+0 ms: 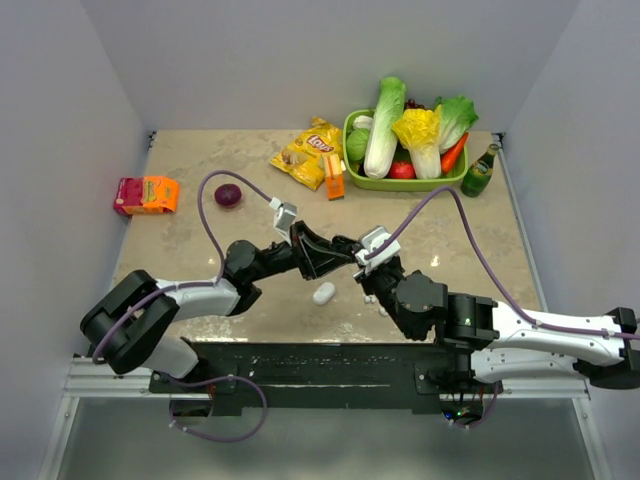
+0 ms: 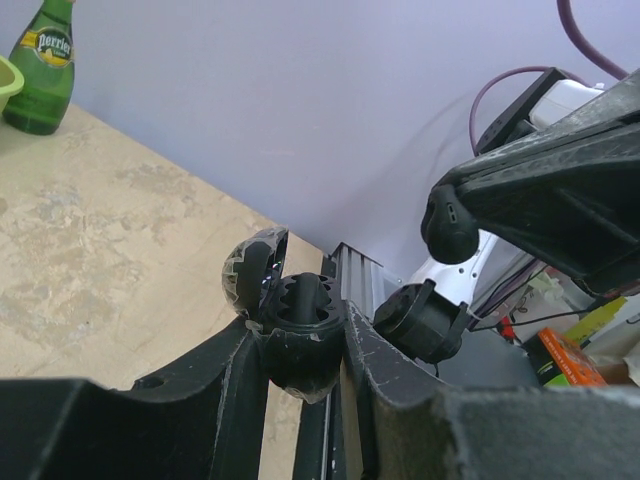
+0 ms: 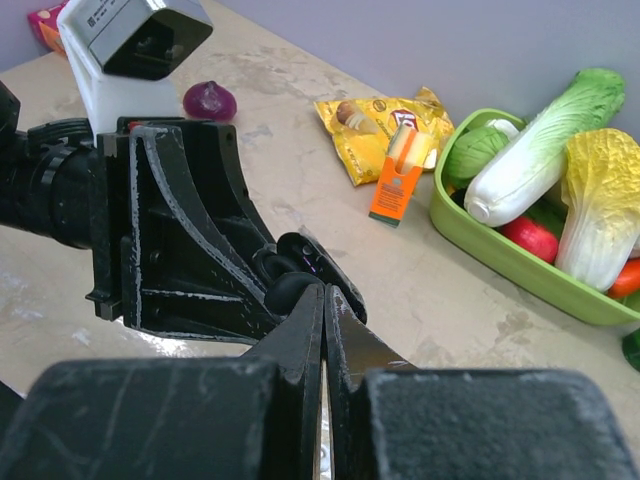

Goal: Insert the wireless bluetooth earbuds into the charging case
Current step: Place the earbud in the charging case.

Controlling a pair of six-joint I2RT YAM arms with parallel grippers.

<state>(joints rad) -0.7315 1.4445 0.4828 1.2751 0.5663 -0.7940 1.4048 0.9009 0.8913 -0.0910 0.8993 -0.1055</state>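
Observation:
My left gripper (image 1: 338, 255) is shut on a black pill-shaped charging case (image 2: 297, 345), held above the table with its lid (image 2: 250, 270) hinged open. My right gripper (image 1: 362, 264) is shut, with a glossy black earbud (image 2: 448, 228) pinched at its fingertips, right beside the open case. In the left wrist view the bud (image 3: 290, 288) sits at the fingertips (image 3: 312, 320), clear of the case lid (image 3: 322, 268). A white case (image 1: 323, 293) lies on the table under the grippers, with small white earbuds (image 1: 372, 299) next to it. I cannot tell whether a second black bud is in the case.
A green basket (image 1: 400, 183) of vegetables stands at the back right, with a green bottle (image 1: 480, 170) beside it. A yellow chips bag (image 1: 308, 152) and an orange box (image 1: 334, 177) lie at the back centre. A red onion (image 1: 228, 195) and a red-orange pack (image 1: 146, 194) lie at the left.

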